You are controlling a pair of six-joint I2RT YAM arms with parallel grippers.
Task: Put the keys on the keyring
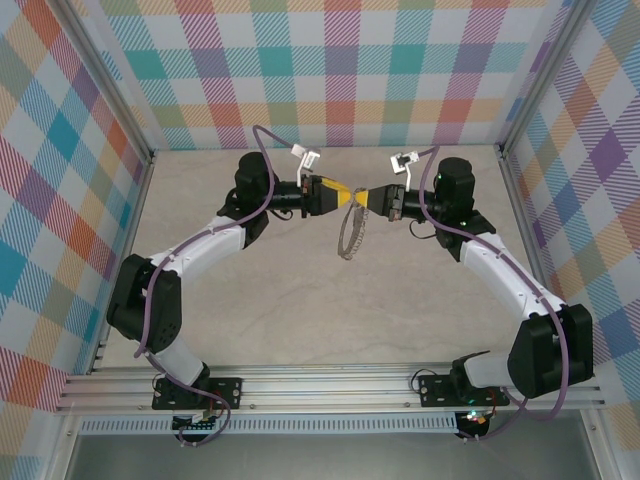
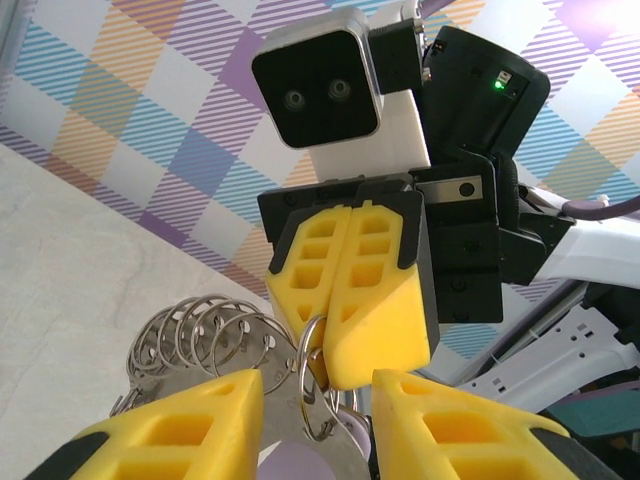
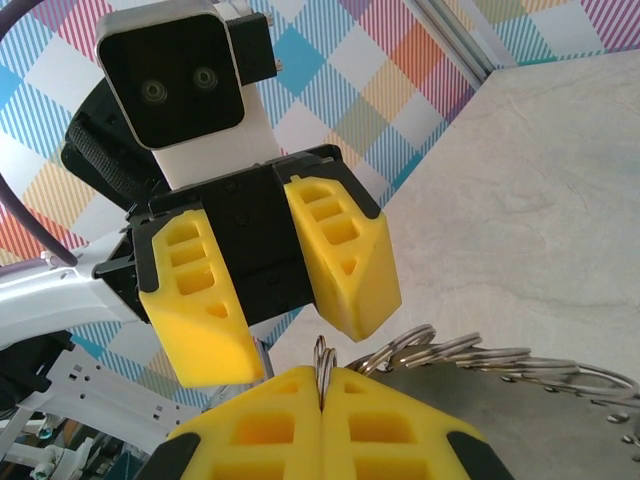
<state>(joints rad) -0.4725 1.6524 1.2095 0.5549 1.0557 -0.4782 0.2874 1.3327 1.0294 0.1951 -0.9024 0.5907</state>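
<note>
The right hand (image 3: 322, 392) is pinched shut on the keyring (image 1: 348, 240), which hangs below it. The left hand (image 3: 298, 340), spread wide, faces the ring's top from just beside.

Left tool (image 3: 298, 340) parted, right tool (image 2: 326, 340) clamped

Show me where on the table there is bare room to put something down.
Free: the wide bare table between the left arm and the right arm, down to the near rail. The far corners beside the walls are free too. Crowded: the far middle, where both jaws meet at the hanging keyring.
</note>
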